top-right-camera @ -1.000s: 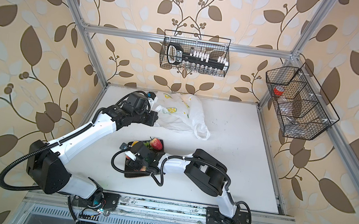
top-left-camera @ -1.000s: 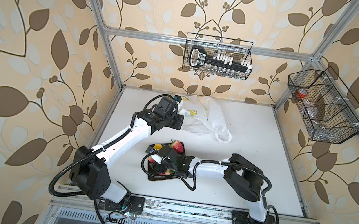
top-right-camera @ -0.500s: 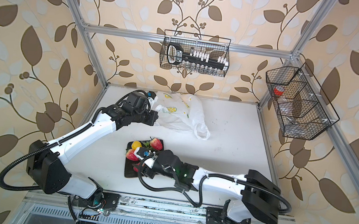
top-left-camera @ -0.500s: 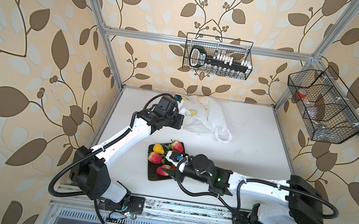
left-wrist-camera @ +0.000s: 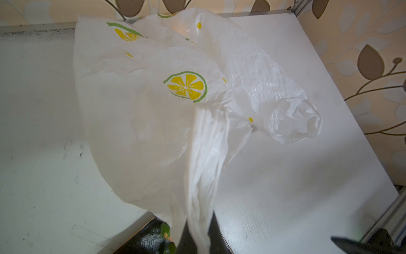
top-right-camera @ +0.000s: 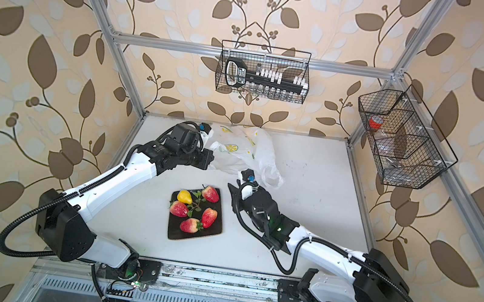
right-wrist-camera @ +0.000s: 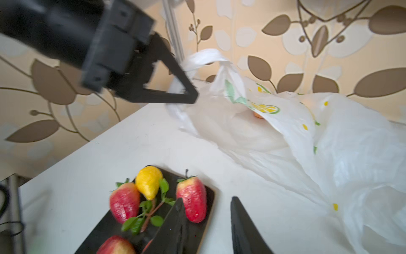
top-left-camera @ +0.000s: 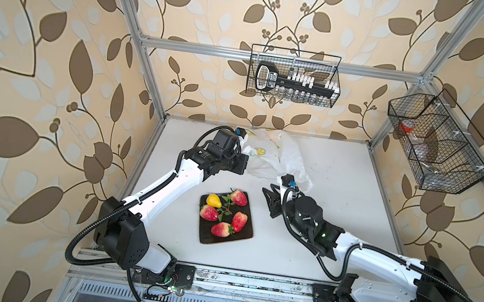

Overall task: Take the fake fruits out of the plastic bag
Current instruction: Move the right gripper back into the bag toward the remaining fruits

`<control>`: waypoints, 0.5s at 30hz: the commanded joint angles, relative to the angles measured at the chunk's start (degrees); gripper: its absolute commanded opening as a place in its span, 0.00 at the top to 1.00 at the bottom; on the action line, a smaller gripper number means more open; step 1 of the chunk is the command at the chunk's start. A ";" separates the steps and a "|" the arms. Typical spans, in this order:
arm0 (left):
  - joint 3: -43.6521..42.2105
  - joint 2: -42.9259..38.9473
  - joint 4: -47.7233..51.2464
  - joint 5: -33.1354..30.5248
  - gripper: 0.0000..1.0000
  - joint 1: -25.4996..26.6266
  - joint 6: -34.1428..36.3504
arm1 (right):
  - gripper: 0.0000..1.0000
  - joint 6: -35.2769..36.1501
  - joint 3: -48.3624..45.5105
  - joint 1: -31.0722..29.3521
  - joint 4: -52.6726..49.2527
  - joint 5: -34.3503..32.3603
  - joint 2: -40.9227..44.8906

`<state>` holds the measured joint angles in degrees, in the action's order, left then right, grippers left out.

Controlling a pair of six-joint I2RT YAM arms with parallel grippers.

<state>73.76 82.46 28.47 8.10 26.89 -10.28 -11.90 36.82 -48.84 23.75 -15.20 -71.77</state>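
The plastic bag (top-left-camera: 268,155) (top-right-camera: 240,151) lies crumpled at the back of the table, white with lemon slices. My left gripper (top-left-camera: 245,160) (left-wrist-camera: 197,237) is shut on its twisted handle and holds that side up. A small orange thing (right-wrist-camera: 258,115) shows inside the bag's mouth. Several strawberries (top-left-camera: 239,197), a yellow pear (top-left-camera: 214,200) and a green sprig (top-left-camera: 225,208) lie on the black tray (top-left-camera: 241,240). My right gripper (top-left-camera: 270,201) (right-wrist-camera: 207,200) hangs open and empty just right of the tray, between it and the bag (right-wrist-camera: 307,143).
A wire basket (top-left-camera: 294,79) with a black tool hangs on the back wall. Another wire basket (top-left-camera: 438,146) hangs on the right wall. Aluminium frame posts stand at the table's back corners, and a metal rail (top-left-camera: 249,281) runs along the front edge.
My right arm has pulled back from over the tray to its right side, jaws narrowing and empty. The fruits on the tray are now uncovered. The left gripper has kept its hold.
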 commanded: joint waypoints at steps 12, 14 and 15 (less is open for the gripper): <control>1.03 -3.05 0.06 0.13 1.00 -0.26 1.67 | 0.68 44.89 21.01 13.32 1.18 10.83 -28.76; 0.95 -3.27 0.18 -0.15 1.00 -0.31 1.65 | 0.68 48.58 23.13 13.60 1.72 10.64 -32.29; 0.95 -3.41 0.31 -0.18 1.00 -0.27 1.69 | 0.68 49.90 24.13 13.68 1.79 10.24 -33.59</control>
<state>73.76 81.58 28.67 8.40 26.89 -9.41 28.40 57.84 -35.20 24.29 -6.87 -102.43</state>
